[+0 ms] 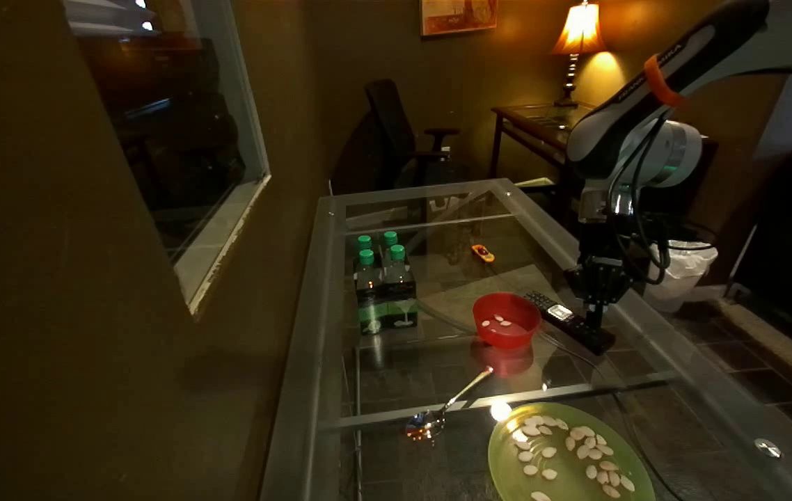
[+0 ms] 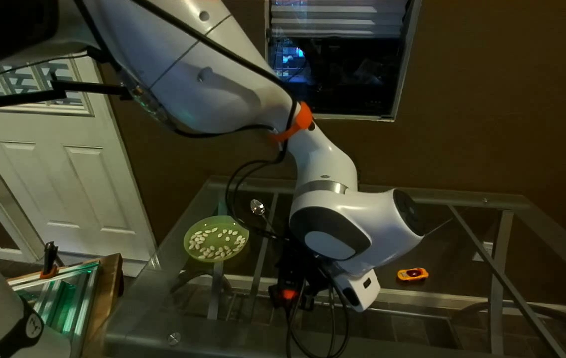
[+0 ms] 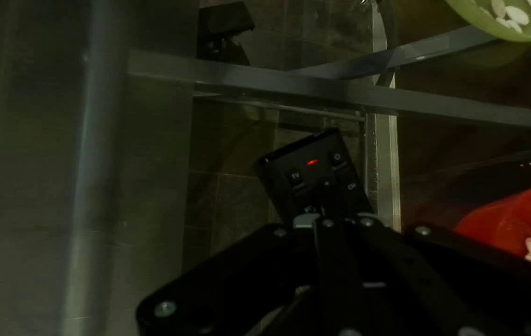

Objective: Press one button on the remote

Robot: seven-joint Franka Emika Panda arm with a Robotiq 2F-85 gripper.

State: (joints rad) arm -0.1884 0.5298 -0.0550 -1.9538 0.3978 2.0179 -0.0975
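The remote (image 1: 572, 324), a slim black slab with pale-marked keys, lies flat on the glass counter (image 1: 314, 334), just to the right of the red cup (image 1: 504, 339) in an exterior view. The pincer (image 1: 596, 321) points downward over the remote's near end, its jaws pressed together; whether they touch a key cannot be told. In the wrist view, the end of the remote extends beyond the pincer, showing keys marked TV and CH and a small red light (image 3: 312, 162). Nearer than the cup, a green plate (image 1: 570, 480) bears scattered pale seeds (image 1: 548, 452); a few of the same kind lie inside the cup. A spoon (image 1: 453, 401) lies to the left of the plate, and farther back on the left stands a carrier (image 1: 387, 307) holding four bottles (image 1: 397, 270) with green caps. A small yellow object (image 1: 483, 253) rests toward the far end and is visible in both exterior views. In an exterior view the robot arm (image 2: 323, 159) extends over the middle of the counter, and the remote cannot be made out there.
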